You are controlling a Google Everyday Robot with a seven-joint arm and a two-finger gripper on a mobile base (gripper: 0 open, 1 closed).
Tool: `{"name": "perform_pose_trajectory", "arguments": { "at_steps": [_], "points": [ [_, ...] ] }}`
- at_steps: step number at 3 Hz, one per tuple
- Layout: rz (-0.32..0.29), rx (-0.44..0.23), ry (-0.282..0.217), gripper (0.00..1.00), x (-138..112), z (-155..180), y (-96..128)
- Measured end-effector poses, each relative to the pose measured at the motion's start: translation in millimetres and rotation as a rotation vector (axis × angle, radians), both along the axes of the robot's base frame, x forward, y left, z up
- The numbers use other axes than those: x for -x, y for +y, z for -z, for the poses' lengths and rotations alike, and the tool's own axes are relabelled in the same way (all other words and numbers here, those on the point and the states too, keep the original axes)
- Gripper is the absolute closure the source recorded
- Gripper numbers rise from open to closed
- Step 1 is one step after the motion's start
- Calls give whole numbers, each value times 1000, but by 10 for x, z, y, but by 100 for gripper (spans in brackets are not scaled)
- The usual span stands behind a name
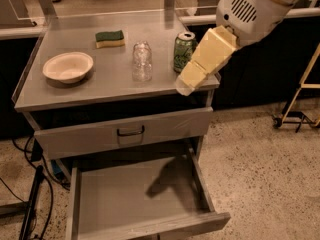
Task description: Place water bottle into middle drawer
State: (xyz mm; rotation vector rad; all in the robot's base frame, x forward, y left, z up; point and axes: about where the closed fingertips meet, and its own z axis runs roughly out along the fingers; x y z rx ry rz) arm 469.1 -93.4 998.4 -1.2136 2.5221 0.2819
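Observation:
The water bottle [142, 61] stands upright near the middle of the metal tabletop [95, 91], just left of a green can [184, 51]. The middle drawer [115, 204] is pulled open below the table, and its flat grey bottom is bare apart from the arm's shadow. My gripper [184, 86], cream-coloured on a white arm, hangs over the table's right front corner. It is in front of the can and to the right of the bottle, touching neither.
A white bowl [68, 66] sits at the left of the tabletop and a green-and-yellow sponge [110, 38] at the back. A closed drawer with a black handle [131, 131] is above the open one. Cables [30, 204] lie on the floor at left, and a yellow stand [300, 99] is at right.

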Motion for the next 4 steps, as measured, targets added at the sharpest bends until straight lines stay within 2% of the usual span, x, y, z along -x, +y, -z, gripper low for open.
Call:
{"name": "perform_pose_trajectory", "arguments": {
  "at_steps": [1, 2, 3, 4],
  "points": [
    [0, -4, -7, 0, -2, -19, 14],
    [55, -16, 20, 0, -147, 27, 127],
    [107, -49, 32, 0, -593, -50, 522],
    [102, -63, 21, 0, -644, -66, 611]
  ]
}}
